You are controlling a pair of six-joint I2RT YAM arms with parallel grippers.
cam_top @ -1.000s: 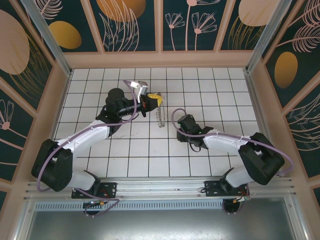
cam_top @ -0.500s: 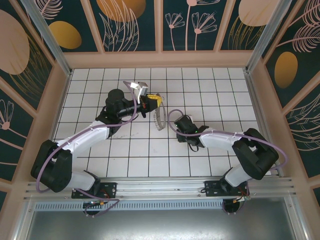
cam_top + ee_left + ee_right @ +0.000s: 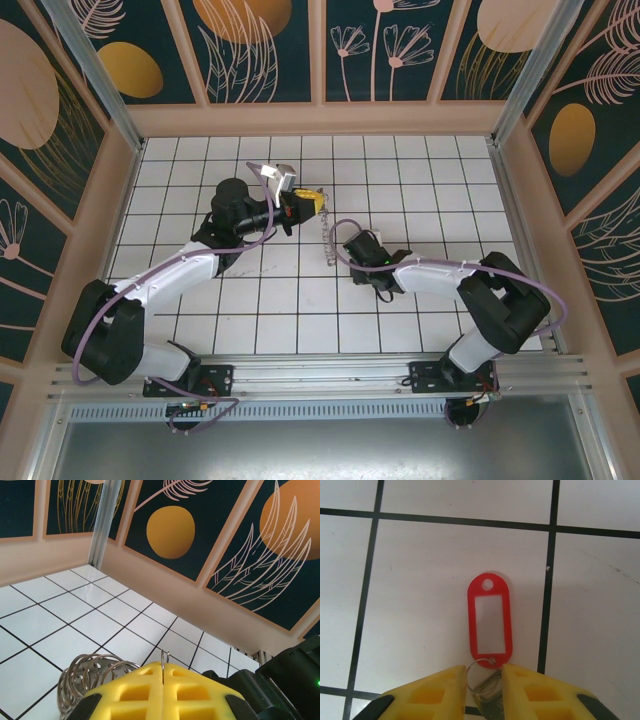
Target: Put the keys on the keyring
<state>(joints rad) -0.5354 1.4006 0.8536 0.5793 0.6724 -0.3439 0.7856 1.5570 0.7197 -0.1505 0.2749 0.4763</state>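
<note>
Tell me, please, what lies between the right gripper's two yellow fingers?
In the right wrist view, the key's silvery ring and metal part sit between the right gripper's fingers; its red tag lies on the white tile beyond the fingertips.

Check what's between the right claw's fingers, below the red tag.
The keys: a small ring and silvery metal below the red tag. The yellow fingers cover their edges.

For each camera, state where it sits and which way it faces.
Top external: above, behind; looks down at the table; left arm, right arm show.
Left wrist: on left arm, facing the patterned wall; left pincer clamps the keyring.
Right wrist: on right arm, looking down; right pincer is part open around the keys.
Shared: top and left wrist show the keyring.
</note>
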